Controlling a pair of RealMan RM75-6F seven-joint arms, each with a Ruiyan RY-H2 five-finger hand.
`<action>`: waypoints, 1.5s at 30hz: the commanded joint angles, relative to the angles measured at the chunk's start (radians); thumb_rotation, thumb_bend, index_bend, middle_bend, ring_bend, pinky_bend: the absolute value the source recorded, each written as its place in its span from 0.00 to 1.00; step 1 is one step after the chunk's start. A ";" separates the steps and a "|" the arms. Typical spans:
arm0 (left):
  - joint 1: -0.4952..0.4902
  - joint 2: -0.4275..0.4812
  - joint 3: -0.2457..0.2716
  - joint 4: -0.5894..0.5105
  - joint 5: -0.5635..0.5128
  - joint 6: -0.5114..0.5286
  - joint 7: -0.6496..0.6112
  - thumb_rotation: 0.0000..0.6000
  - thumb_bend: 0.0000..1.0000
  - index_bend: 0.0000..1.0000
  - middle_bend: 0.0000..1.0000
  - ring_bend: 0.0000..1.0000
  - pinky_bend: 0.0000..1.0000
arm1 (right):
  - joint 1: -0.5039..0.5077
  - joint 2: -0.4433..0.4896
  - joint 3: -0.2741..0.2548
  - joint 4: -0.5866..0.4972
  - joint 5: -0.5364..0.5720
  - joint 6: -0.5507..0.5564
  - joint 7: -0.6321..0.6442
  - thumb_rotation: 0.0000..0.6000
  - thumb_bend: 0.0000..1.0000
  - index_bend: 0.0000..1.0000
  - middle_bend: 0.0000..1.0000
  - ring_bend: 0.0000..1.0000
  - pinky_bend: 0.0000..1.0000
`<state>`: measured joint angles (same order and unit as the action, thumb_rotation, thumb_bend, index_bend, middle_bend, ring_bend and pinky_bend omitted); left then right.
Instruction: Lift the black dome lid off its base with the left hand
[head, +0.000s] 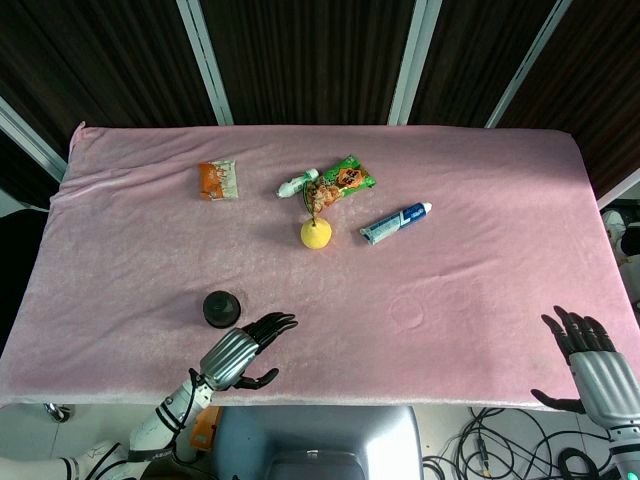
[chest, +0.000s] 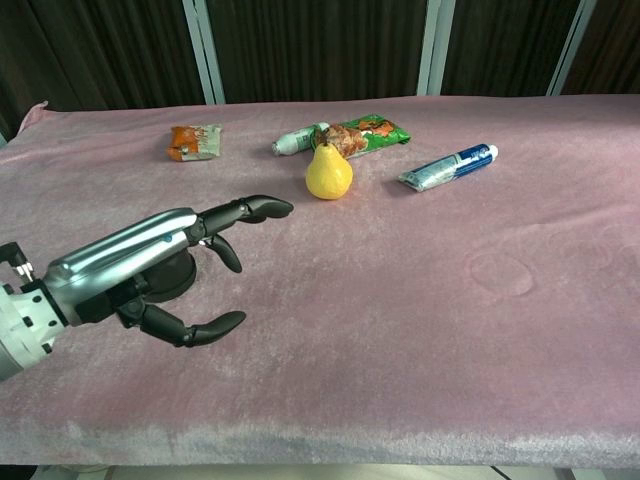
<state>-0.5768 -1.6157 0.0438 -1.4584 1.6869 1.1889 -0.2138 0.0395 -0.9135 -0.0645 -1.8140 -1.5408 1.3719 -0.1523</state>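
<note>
Approach phase; no grasp on the lid yet. The left hand (head: 240, 352) hovers low over the pink-covered desk (head: 480, 200), fingers spread and loosely curved, thumb set apart below them, holding nothing. The black dome lid (head: 222, 308) sits on its base on the desk just beyond and slightly to the outer (left) side of this hand; in the head view the two are close but apart, with the fingers pointing past the lid's inner side rather than at it. In the chest view the lid (chest: 172, 275) is mostly hidden behind the left hand (chest: 160, 265), so the seam between lid and base cannot be made out. The right hand (head: 590, 365) hovers above the near right edge of the desk, open and empty, well away from the lid. Judgement: the next move calls for shifting the left hand outward and forward until the open fingers bracket the dome, then closing on the lid alone and raising it straight up. Likely risk: the small base may come up with the lid or slide on the cloth.
</note>
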 joint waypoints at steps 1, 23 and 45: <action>0.001 -0.001 -0.001 0.003 -0.002 0.002 0.004 1.00 0.37 0.09 0.06 0.06 0.32 | 0.000 0.000 0.000 0.000 -0.001 -0.001 0.000 1.00 0.10 0.00 0.00 0.00 0.18; 0.007 0.029 -0.004 0.001 -0.028 -0.002 0.022 1.00 0.37 0.09 0.06 0.06 0.32 | 0.013 0.005 0.003 -0.003 0.011 -0.028 -0.004 1.00 0.10 0.00 0.00 0.00 0.18; 0.073 0.198 -0.039 0.038 -0.143 0.030 0.159 1.00 0.37 0.08 0.03 0.04 0.29 | 0.019 0.003 0.002 -0.010 0.026 -0.046 -0.022 1.00 0.10 0.00 0.00 0.00 0.18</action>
<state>-0.5141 -1.4230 0.0086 -1.4272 1.5540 1.2086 -0.0735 0.0588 -0.9111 -0.0620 -1.8237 -1.5153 1.3259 -0.1744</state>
